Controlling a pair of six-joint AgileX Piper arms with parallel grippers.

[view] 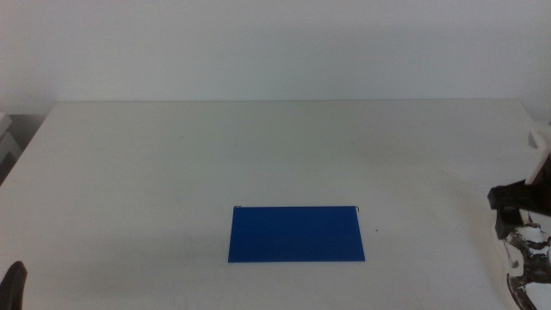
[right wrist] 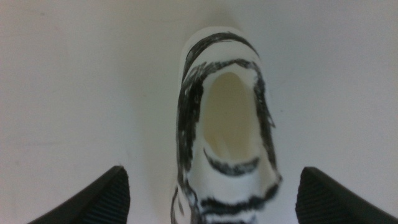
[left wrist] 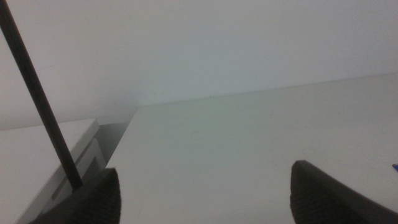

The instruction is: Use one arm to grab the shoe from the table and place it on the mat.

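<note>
The shoe (right wrist: pixel 225 118) is a white sneaker with black scribbled panels. In the right wrist view I look straight down into its opening. It lies on the white table (view: pixel 258 155) at the right front edge (view: pixel 527 258), well to the right of the mat. My right gripper (right wrist: pixel 214 199) hangs above the shoe with its jaws open wide, one on each side, not touching it; in the middle view it (view: pixel 514 205) comes in from the right edge. The deep-blue mat (view: pixel 297 233) lies flat at front centre with nothing on it. My left gripper (left wrist: pixel 208 196) is open and empty, waiting at the front left corner (view: pixel 13 284).
The table's left edge, with a white ledge (left wrist: pixel 43 155) beyond it, shows in the left wrist view, crossed by a thin dark cable (left wrist: pixel 37 93). A sliver of the mat (left wrist: pixel 395 167) shows at that picture's edge. A white wall stands behind the table.
</note>
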